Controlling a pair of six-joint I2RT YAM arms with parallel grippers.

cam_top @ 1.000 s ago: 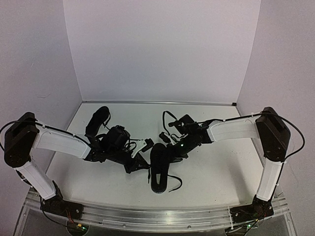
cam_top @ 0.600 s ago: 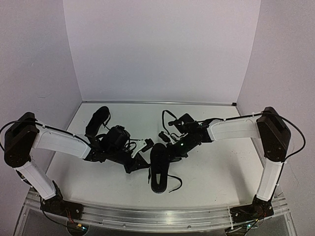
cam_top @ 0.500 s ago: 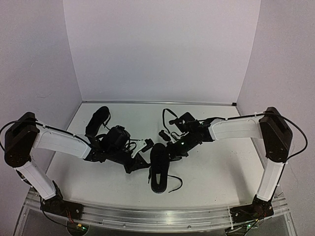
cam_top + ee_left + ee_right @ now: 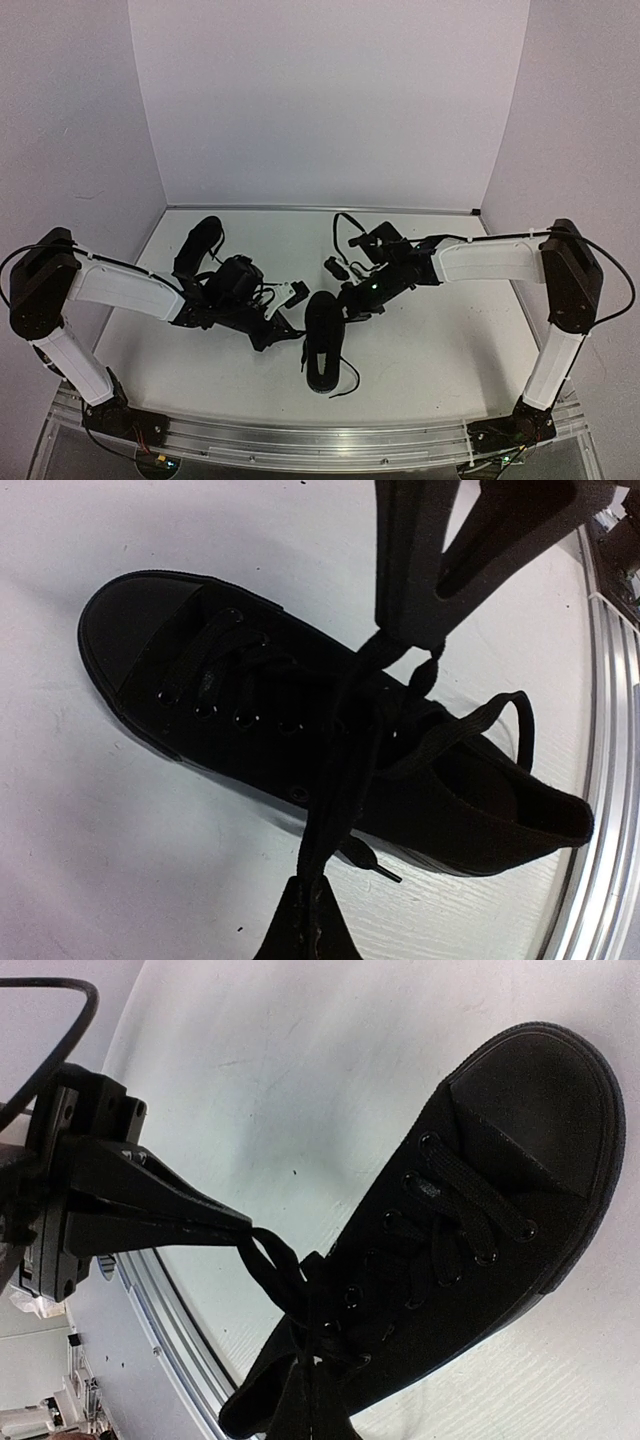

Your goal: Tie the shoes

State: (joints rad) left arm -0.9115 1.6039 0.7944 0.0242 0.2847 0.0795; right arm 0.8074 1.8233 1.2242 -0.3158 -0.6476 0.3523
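One black shoe (image 4: 322, 342) lies mid-table, toe toward the back. My left gripper (image 4: 286, 330) sits at its left side and my right gripper (image 4: 347, 300) at its upper right. In the left wrist view the shoe (image 4: 250, 700) lies across the frame, and my left gripper (image 4: 308, 920) is shut on a black lace loop (image 4: 345, 770) stretched up to the right gripper (image 4: 425, 590). In the right wrist view my right gripper (image 4: 315, 1415) is shut on a lace strand of the shoe (image 4: 470, 1220), while the left gripper (image 4: 240, 1225) pinches the other loop (image 4: 280, 1260).
The second black shoe (image 4: 197, 245) lies at the back left, behind the left arm. A loose lace end (image 4: 345, 385) trails on the table (image 4: 440, 350) near the shoe's heel. A metal rail (image 4: 320, 440) runs along the near edge, and walls close in three sides.
Both grippers have closed on the laces. The right arm has drawn back and to the right, pulling its lace taut. The loose lace on the table has shortened.
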